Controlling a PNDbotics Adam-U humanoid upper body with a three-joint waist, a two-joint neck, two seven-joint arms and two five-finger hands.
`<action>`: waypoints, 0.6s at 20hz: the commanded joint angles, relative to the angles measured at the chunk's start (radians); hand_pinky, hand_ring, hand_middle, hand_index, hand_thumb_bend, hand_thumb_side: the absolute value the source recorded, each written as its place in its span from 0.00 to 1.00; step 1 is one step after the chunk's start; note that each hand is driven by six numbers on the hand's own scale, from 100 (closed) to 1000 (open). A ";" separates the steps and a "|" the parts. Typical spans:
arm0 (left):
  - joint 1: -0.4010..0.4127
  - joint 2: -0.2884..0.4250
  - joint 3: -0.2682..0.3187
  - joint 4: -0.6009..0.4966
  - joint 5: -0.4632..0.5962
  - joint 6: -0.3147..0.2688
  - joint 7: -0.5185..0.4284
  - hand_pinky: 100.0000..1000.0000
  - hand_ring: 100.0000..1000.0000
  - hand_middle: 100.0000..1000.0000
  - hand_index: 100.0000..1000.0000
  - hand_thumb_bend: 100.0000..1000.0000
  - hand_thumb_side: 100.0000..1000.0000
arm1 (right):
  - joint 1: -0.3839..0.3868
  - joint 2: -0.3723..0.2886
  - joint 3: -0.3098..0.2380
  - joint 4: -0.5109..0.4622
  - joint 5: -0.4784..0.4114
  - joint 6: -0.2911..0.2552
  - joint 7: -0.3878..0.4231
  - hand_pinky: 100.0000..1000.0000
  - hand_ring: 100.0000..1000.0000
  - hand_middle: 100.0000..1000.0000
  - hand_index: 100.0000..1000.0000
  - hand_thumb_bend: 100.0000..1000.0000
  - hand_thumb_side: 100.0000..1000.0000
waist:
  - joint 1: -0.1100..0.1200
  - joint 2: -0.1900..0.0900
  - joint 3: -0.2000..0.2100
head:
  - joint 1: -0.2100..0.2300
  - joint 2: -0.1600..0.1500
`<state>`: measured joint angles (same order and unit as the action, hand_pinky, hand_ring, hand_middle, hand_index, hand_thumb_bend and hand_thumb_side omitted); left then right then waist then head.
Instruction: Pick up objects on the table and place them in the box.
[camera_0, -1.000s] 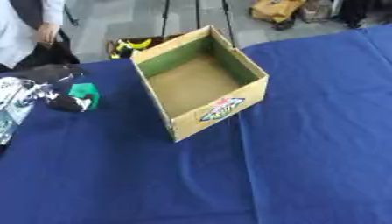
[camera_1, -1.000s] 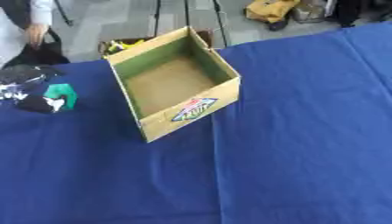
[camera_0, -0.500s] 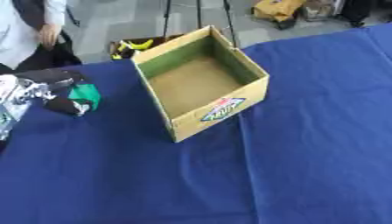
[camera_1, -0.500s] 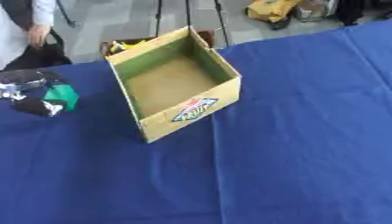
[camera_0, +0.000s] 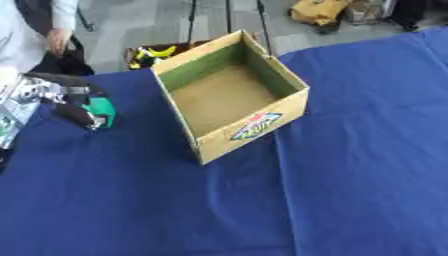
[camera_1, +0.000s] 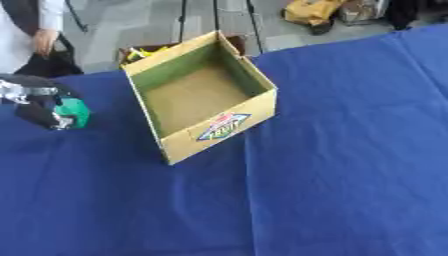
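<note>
One hand in view: left hand (camera_0: 66, 102), fingers open at green object (camera_0: 102, 109), at table's (camera_0: 350, 150) left edge. Box (camera_0: 229, 95) lies to its right, near, open, empty. Right hand unseen.

Blue-clothed table (camera_0: 350, 175) under open cardboard box (camera_0: 254, 131)

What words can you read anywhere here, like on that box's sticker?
Open brown cardboard box: a colourful label on its front wall, lettering too blurred to read.
Green object at the robot's left hand: no text visible.
Nothing else carries readable writing.
</note>
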<state>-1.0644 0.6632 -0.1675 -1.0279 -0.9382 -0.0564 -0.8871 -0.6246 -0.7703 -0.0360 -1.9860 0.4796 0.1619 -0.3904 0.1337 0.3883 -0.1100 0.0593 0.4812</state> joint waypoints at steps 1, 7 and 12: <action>-0.017 0.049 0.020 -0.023 -0.022 0.006 -0.019 0.77 0.93 0.99 1.00 0.00 0.49 | -0.013 -0.022 -0.005 -0.014 -0.011 -0.002 0.005 0.79 0.85 0.86 0.86 0.00 0.99 | -0.004 -0.018 -0.002 | 0.003 -0.015; -0.020 0.056 0.026 -0.037 0.010 0.001 -0.020 0.66 0.86 0.98 0.99 0.00 0.49 | -0.005 -0.024 -0.010 -0.014 -0.015 -0.001 0.007 0.79 0.84 0.85 0.86 0.00 0.99 | -0.002 -0.014 0.002 | -0.003 -0.006; -0.016 0.062 0.013 -0.025 0.008 0.008 -0.020 0.71 0.90 1.00 1.00 0.01 0.49 | -0.005 -0.023 -0.012 -0.014 -0.019 -0.005 0.010 0.79 0.84 0.85 0.86 0.00 0.99 | -0.001 -0.012 0.000 | -0.003 -0.009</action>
<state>-1.0644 0.6790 -0.1574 -1.0432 -0.9299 -0.0518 -0.9058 -0.6200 -0.7703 -0.0365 -1.9860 0.4641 0.1589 -0.3827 0.1389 0.3947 -0.1103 0.0583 0.4811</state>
